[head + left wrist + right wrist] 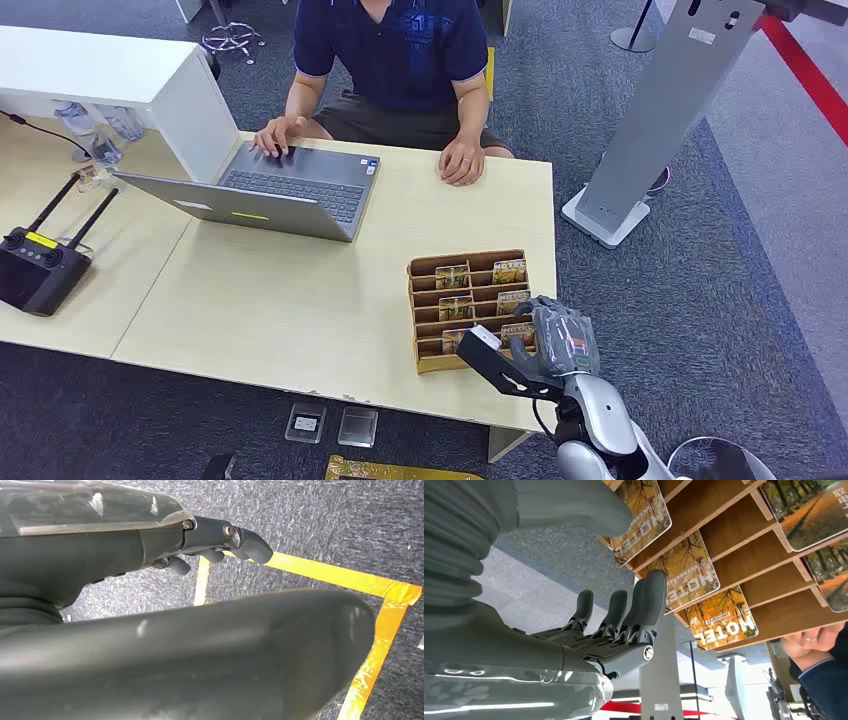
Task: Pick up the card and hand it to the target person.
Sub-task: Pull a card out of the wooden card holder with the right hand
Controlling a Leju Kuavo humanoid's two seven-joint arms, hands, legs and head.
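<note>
A wooden card rack (430, 300) stands near the table's right front corner, with several autumn-print hotel cards (453, 277) upright in its slots. My right hand (562, 338) hovers at the rack's near right corner, beside the card (518, 333) in the closest row. In the right wrist view, this hand (589, 635) has its thumb and fingers (649, 600) apart with nothing between them, just short of the nearest card (641, 517). The person (390, 60) sits across the table, one hand (461, 160) flat on it. My left hand (220, 540) hangs over the carpet, holding nothing.
An open laptop (270, 190) lies in front of the person, who has one hand at its touchpad. A black controller with antennas (40, 265) is at the left, a white box (110, 75) behind it. A grey stand (660, 110) rises on the right. Yellow floor tape (385, 630) marks the carpet.
</note>
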